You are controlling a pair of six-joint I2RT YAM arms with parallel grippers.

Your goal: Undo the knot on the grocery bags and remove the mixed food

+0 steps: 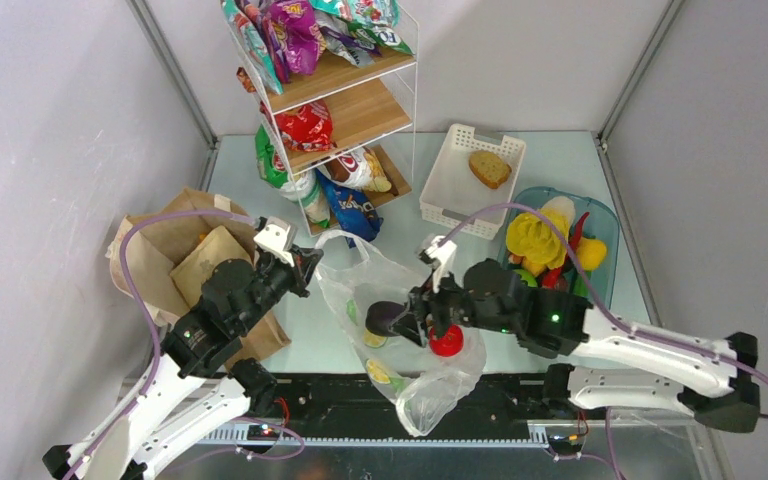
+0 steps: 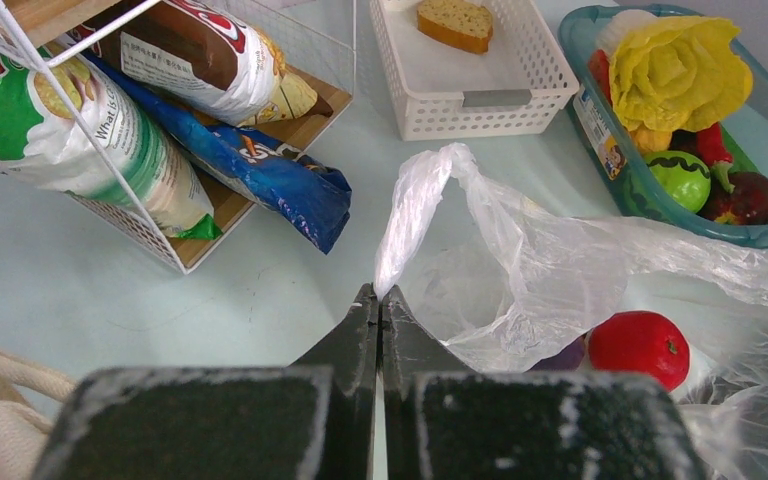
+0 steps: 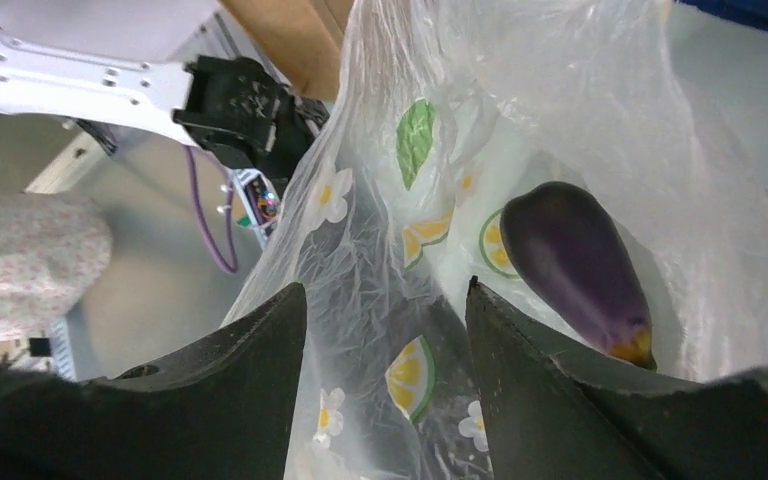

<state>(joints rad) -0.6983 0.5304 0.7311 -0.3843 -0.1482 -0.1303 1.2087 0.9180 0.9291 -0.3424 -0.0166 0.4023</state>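
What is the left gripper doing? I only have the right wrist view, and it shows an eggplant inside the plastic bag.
Observer: The left gripper is shut on a handle of the plastic bag.
Operator: Is anything else in there?
Observer: A red tomato lies right beside the eggplant.
Operator: And the paper bag?
Observer: The paper bag lies left of the plastic bag, with no gripper on it.
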